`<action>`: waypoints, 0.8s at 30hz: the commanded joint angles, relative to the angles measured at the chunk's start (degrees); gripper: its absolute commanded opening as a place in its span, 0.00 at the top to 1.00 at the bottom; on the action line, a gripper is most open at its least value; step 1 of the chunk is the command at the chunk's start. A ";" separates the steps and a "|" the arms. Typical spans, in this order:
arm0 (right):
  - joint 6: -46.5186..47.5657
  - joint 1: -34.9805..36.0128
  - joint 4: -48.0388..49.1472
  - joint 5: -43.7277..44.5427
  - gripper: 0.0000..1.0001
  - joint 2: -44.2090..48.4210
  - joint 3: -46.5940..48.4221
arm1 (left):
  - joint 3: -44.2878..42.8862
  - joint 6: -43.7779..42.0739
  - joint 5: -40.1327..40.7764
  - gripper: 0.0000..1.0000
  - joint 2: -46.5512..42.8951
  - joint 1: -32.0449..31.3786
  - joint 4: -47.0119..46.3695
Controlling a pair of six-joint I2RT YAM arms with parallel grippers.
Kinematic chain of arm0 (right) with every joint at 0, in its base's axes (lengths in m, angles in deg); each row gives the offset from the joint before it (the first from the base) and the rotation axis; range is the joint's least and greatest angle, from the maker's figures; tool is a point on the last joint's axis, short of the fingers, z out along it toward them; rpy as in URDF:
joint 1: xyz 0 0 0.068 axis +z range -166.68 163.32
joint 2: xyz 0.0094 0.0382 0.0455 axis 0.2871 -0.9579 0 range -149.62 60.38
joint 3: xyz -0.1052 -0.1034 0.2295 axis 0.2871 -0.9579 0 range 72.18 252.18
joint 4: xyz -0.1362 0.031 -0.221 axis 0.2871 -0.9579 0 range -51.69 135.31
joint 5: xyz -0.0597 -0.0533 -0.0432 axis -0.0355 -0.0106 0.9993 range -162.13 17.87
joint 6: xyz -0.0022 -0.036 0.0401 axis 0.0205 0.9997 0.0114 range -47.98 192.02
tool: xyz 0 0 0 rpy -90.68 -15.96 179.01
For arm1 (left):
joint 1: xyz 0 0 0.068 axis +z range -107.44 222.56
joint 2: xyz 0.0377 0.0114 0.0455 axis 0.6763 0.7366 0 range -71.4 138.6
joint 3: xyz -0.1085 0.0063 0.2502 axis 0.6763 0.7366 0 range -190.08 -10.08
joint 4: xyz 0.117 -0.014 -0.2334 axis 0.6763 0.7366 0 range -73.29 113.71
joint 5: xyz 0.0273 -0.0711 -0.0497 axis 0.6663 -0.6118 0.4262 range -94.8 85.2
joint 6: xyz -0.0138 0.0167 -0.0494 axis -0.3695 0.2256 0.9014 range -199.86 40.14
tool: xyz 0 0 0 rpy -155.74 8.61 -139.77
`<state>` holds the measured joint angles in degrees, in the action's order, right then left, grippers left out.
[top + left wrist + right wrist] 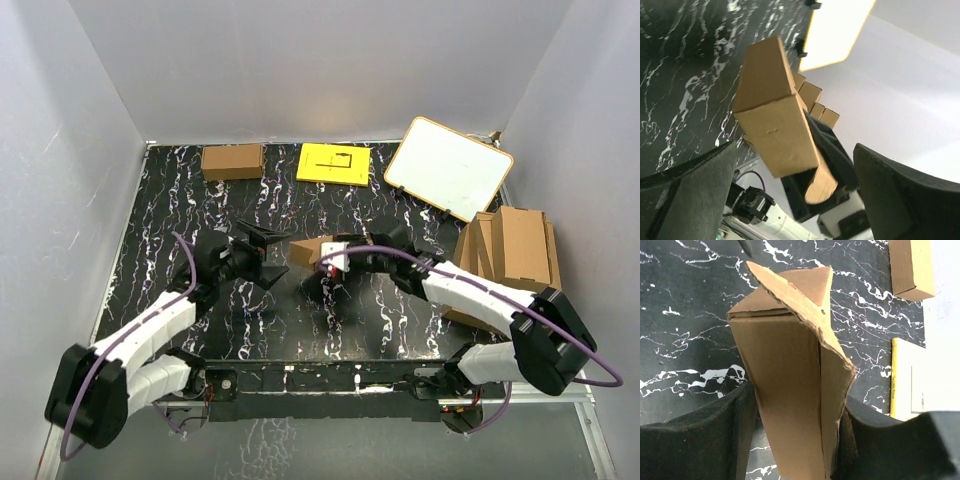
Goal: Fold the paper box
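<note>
Paper box (308,250) found near the middle of the worktop (200,200), between the two arms. Noted clamped across its narrow width by the right hand (795,415), one finger pressed to each long wall. Noted the left hand (268,254) just beside the box's free end, fingers spread wide and gripping nothing. Could not tell whether the far end touched the worktop or hung clear.

Judged the step in hand to be tucking down the loose end flap and seating the long side flap.
- Judged best to keep the right hand's clamp firm but gentle, since thin walls looked likely to buckle.
- Judged best to bring the left hand in square to the open end and press the flap close to its crease, not at its tip.
- Judged wise to fold along the existing score and to hold the box from twisting meanwhile.
- Flagged a risk of the side flap springing back if let go too soon.

Appearance, as recorded:
- Plain brown cardboard, unmarked, formed into an oblong tube.
- From the right wrist view, saw a triangular flap standing up at the far end, its edge wavy.
- Saw a long flap down one side lying proud of the wall, seam not flush.
- From the left wrist view, saw one flat face with faint dents.
</note>
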<state>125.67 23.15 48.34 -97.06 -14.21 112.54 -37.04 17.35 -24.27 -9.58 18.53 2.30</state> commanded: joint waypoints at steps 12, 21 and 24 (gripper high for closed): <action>-31.97 -19.10 -8.55 -33.06 0.50 -2.87 15.43 | 9.26 -47.94 2.03 0.03 -25.45 0.74 -12.33; -56.71 -19.88 -3.03 -46.08 0.49 -11.90 19.46 | 17.79 -46.17 -0.20 0.03 -27.55 0.74 -22.77; -67.00 -20.05 4.06 -47.79 0.49 -15.69 17.94 | 17.91 -43.51 -0.29 0.03 -27.36 0.74 -21.21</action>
<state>76.58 3.46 40.49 -137.74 -26.38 130.84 -18.90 -27.41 -23.42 -35.81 18.90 -15.43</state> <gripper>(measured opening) 0.533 0.970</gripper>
